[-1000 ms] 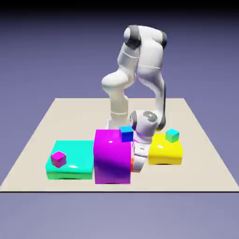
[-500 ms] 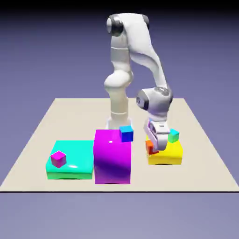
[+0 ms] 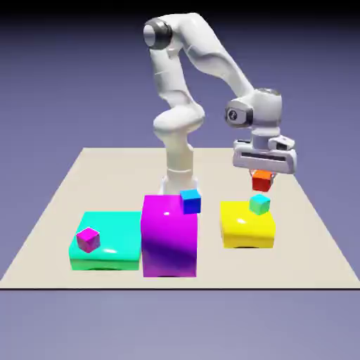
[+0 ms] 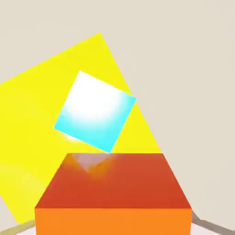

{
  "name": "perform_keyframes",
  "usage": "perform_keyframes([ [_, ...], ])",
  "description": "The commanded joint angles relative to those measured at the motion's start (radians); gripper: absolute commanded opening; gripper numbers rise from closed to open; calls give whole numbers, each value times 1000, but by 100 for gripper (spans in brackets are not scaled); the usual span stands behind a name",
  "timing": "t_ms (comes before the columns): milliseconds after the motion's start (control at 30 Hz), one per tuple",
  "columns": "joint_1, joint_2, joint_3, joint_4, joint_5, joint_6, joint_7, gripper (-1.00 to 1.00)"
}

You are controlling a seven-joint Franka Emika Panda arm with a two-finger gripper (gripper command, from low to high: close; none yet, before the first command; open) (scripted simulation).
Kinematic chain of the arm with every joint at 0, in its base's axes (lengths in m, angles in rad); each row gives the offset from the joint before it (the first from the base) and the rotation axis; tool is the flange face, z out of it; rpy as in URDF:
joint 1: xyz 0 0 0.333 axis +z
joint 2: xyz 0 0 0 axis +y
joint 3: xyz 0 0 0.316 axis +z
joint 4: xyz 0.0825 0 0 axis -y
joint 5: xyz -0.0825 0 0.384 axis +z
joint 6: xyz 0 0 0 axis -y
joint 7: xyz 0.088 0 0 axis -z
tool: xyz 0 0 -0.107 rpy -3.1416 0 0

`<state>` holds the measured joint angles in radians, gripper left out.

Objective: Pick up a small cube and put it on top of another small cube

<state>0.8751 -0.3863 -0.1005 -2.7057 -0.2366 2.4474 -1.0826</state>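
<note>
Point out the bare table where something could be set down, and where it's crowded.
Free: the table right of the yellow block, its strip left of the turquoise block, and behind the blocks. Crowded: between the magenta block and its neighbours.

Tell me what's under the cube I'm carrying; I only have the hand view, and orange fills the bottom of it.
Observer: The exterior view shows the gripper holding the orange-red cube in the air, clear above the teal-green cube, with a gap between them.
Operator: What does the teal one sit on?
Observer: On the yellow block, near its far corner on the exterior view's right.
Operator: Anything tall beside it?
Observer: A big magenta block stands to the exterior view's left of the yellow one, apart from it, with a small blue cube on top.
</note>
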Motion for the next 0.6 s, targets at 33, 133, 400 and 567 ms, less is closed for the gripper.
perform_keyframes([
  [33, -29, -48, 73, -11, -13, -18, -62, -100],
  [133, -61, -35, 154, -71, -9, -3, -38, -100],
  [400, -114, 170, 152, -104, -133, 231, 53, 100],
  [567, -77, 25, 154, -81, -45, 65, -11, 100],
])
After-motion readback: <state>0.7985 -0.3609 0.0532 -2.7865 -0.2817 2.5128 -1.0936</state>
